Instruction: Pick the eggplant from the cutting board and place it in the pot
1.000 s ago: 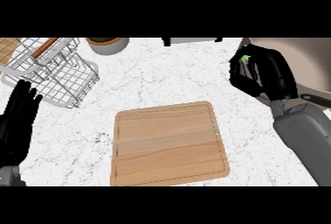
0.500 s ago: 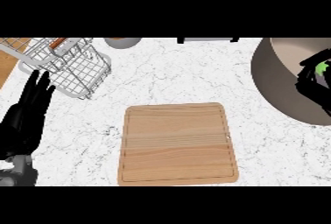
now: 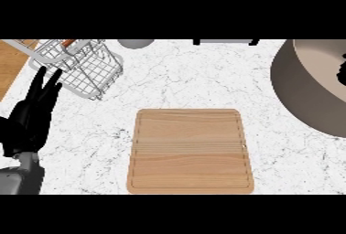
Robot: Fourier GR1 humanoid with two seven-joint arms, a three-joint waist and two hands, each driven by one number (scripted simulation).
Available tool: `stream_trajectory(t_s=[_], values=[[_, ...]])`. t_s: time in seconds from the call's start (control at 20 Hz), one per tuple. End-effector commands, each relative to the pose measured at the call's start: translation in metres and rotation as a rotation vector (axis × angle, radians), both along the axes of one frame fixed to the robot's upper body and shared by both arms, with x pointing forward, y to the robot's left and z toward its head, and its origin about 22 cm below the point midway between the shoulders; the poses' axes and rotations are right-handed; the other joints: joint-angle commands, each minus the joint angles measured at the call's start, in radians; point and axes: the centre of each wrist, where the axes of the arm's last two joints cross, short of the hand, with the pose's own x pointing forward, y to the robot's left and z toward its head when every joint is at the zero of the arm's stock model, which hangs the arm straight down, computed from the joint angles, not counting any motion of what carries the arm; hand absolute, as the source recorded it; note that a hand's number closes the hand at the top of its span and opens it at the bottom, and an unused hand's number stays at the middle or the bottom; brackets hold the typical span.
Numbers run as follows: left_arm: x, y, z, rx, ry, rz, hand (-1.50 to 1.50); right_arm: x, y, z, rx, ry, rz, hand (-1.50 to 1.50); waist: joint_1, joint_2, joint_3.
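The eggplant is not seen; the cutting board (image 3: pixel 191 151) lies bare. The pot (image 3: pixel 304 91) sits at two o'clock, where a dark sliver of the right hand (image 3: pixel 342 68) shows, fingers impossible to judge. The left hand (image 3: pixel 30 121) rests at nine o'clock, fingers straight. An eggplant is judged light, smooth, best gripped mid-body.

Marble counter (image 3: pixel 182 82); cutting board (image 3: pixel 191 151); pot (image 3: pixel 307 91); wire basket (image 3: pixel 81 66)

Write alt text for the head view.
A bare wooden cutting board lies mid-counter, with a large grey pot at the right edge, something dark just inside it. The open left hand rests at far left beside a wire basket.
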Motion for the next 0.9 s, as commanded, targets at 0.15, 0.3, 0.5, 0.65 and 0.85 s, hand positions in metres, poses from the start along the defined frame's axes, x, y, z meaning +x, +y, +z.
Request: stream_trajectory(t_s=[0.15, 0.3, 0.5, 0.65, 0.85], values=[[0.01, -0.02, 0.01, -0.007, -0.025, -0.04, 0.0, 0.014, -0.047, -0.017, -0.387, 0.004, -0.246, 1.5, 0.027, 0.019, -0.001], [0.006, -0.031, 0.006, -0.004, -0.019, -0.061, 0.0, 0.024, -0.06, -0.049, -0.408, 0.063, -0.269, 1.5, 0.031, 0.018, 0.0], [0.013, -0.006, 0.014, 0.003, -0.028, -0.039, 0.0, 0.042, -0.065, -0.07, -0.404, 0.086, -0.234, 1.5, 0.032, 0.018, 0.0], [0.01, -0.017, 0.007, -0.019, -0.04, -0.056, 0.0, 0.05, -0.075, -0.059, -0.317, 0.14, -0.229, 1.5, 0.04, 0.021, 0.001], [0.013, -0.018, 0.008, -0.007, -0.045, -0.07, 0.0, 0.045, -0.069, -0.092, -0.161, 0.248, -0.228, -1.5, 0.038, 0.025, 0.002]])
